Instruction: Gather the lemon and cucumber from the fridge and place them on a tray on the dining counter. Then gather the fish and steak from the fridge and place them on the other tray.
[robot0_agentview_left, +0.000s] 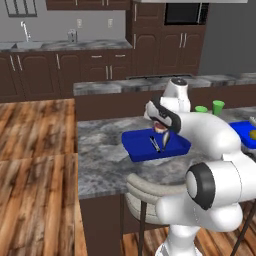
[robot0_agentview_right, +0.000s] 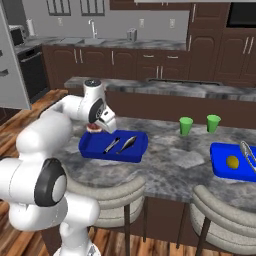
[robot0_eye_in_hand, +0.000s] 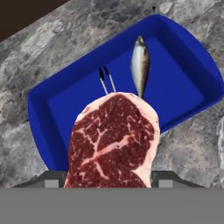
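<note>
1. Left base view: my hand (robot0_agentview_left: 161, 131) hangs above the blue tray (robot0_agentview_left: 137, 148) on the table (robot0_agentview_left: 100, 150), pinching the steak (robot0_agentview_left: 160, 127).
2. Right base view: the fish (robot0_agentview_right: 128, 143) lies in the tray; the lemon (robot0_agentview_right: 232, 161) sits apart.
3. Hand view: the steak, gripped by its edges, looks flat and stiff.

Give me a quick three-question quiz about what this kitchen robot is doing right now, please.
1. True or false: the gripper holds the steak above a blue tray.
2. What already lies in that tray? A) fish B) lemon C) cup
3. Fill in: the other tray, holding the lemon, sits on the dining ____.

Key:
1. True.
2. A, the fish.
3. counter.
</note>
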